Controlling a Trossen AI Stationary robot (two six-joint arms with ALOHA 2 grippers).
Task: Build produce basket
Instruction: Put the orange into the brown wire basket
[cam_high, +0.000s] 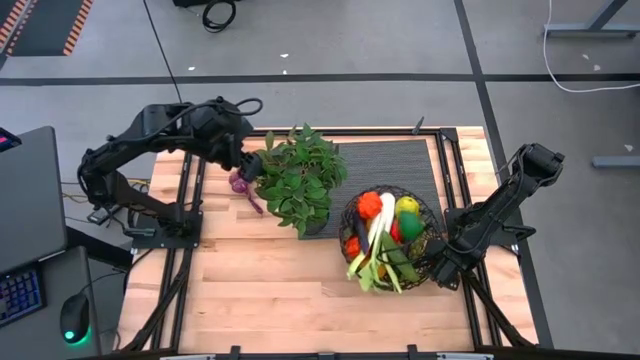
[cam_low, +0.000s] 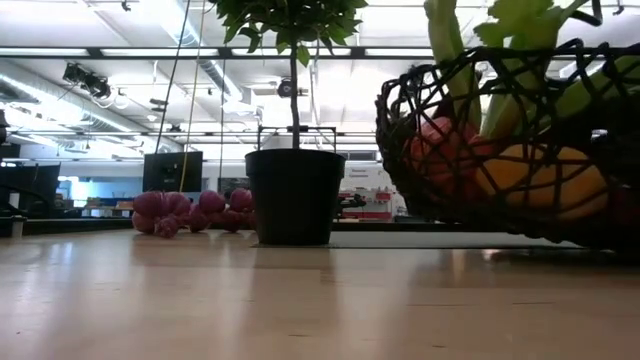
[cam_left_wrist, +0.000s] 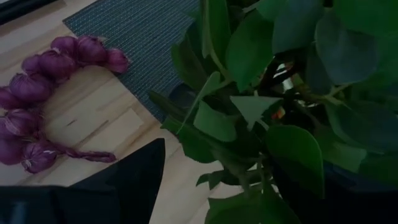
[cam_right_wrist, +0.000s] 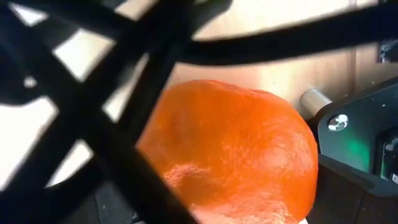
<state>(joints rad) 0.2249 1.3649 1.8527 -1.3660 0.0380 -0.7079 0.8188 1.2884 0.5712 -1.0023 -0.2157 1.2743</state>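
No text, label, brand, number or sign can be read in any view; the boxes far back in the low view's middle are too small to make out.

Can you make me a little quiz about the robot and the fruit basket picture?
1. True or false: the round dark wire basket already has toy produce in it.
2. Which food lies on the wooden table outside the basket?
A. string of red onions
B. yellow banana
C. slice of bread
3. Fill in the missing word: the leafy green potted plant stands between the onions and the ____.

Key:
1. True: orange, green, red and white pieces fill it.
2. A: the onions lie beside the plant, under the left gripper. The right gripper is at the basket's rim.
3. basket
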